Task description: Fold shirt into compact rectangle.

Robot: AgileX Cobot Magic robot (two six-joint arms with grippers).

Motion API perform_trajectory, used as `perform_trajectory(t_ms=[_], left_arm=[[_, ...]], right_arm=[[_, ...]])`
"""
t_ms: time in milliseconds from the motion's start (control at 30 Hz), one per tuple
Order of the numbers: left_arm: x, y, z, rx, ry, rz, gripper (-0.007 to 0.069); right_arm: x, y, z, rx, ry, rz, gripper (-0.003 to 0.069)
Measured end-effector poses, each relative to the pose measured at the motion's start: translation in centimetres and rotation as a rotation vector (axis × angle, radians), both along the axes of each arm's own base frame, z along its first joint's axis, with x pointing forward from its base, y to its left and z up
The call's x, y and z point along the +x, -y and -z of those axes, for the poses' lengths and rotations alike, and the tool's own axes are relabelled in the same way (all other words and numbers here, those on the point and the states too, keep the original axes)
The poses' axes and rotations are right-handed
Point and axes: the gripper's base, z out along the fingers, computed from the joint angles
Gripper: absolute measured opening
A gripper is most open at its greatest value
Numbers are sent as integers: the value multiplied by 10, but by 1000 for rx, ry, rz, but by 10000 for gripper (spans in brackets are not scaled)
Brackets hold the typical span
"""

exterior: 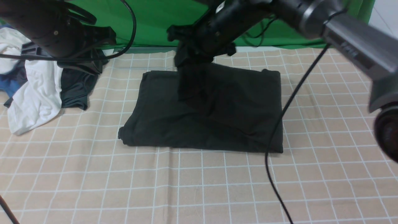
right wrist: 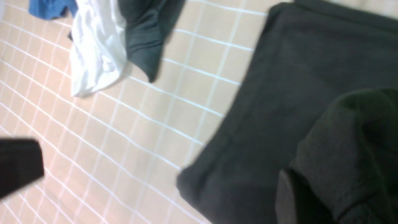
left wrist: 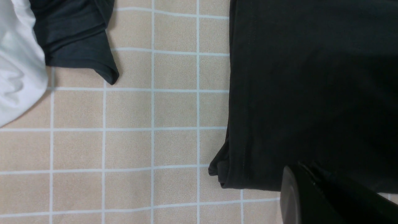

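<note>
The black T-shirt [exterior: 214, 112] lay part-folded on the checked tablecloth [exterior: 199, 186]. The right gripper [exterior: 186, 49] was closed on 1 raised fold, pinching it. That fold likely needed a firm pinch and level carrying. The left gripper [exterior: 82, 67] was closed.

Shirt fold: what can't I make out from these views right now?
- Left gripper: left wrist view's edge cuts off part of it; the left arm partly blocks it in front view. It is shut, though.
- Right gripper: bunched shirt cloth covers part of it in the blurred right wrist view. It is closed on the fold, though.
- Shirt's far edge: front view, partly behind the right arm.
</note>
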Motion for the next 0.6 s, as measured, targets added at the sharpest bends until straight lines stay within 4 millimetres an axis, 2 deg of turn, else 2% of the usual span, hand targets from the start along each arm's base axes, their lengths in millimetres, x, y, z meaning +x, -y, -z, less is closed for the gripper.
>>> perform_trajectory(t_ms=[133, 167, 233, 333, 367, 400, 467, 567, 600], left_arm=[[0, 0, 0, -3, 0, 3, 19], [0, 0, 0, -3, 0, 3, 19], [0, 0, 0, -3, 0, 4, 19], [0, 1, 0, -6, 0, 4, 19], [0, 1, 0, -6, 0, 4, 19], [0, 1, 0, -4, 1, 7, 19], [0, 1, 0, -3, 2, 13, 19], [0, 2, 0, -13, 5, 33, 19], [0, 4, -1, -29, 5, 39, 19]], right_arm=[[2, -24, 25, 42, -21, 30, 130], [2, -25, 26, 43, -21, 33, 132], [4, -36, 40, 71, -13, 59, 185], [5, -43, 46, 91, 1, 74, 284], [5, -44, 47, 94, 3, 76, 312], [5, -45, 46, 101, 10, 79, 385], [5, -43, 39, 95, 46, 52, 464], [5, -31, 26, 50, 87, -24, 501], [4, -17, 13, 12, 101, -63, 496]])
